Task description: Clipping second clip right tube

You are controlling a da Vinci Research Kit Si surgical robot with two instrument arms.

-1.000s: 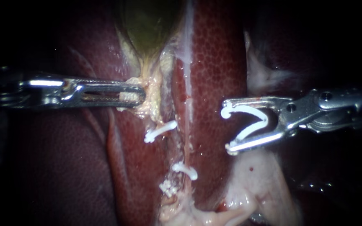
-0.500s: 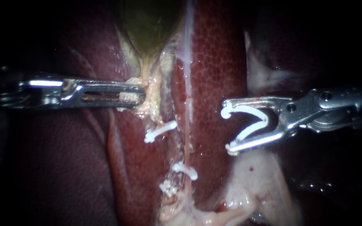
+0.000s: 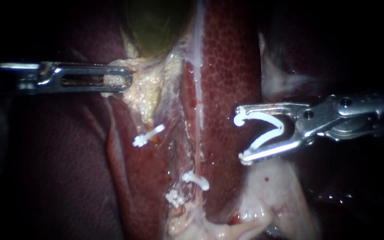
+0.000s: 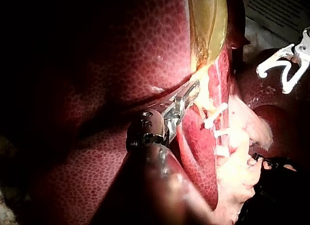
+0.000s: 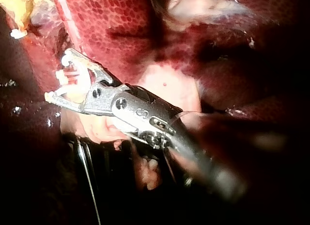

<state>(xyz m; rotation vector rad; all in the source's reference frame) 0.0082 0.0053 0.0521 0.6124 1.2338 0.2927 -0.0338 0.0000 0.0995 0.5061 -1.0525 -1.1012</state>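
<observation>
The right instrument (image 3: pixel 241 137) carried an open clip (image 3: pixel 265 129) in its wide-spread hand, just beside the right tube (image 3: pixel 199 149) (a lower clip (image 3: pixel 196 180) sat on it). The left instrument (image 3: pixel 127 81) gripped gallbladder tissue (image 3: pixel 146 91). The open clip needed to straddle the whole tube before squeezing.

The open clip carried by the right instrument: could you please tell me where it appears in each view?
Endoscope view: the open clip is right of centre, in the right instrument, touching no tube.
Left wrist view: open clip lies far off to the side of the left instrument, beyond the pale tissue.
Right wrist view: open clip sits at its own instrument's tip, visible between the open jaws.
Shared landmark: the pale tissue next to the clip.
</observation>
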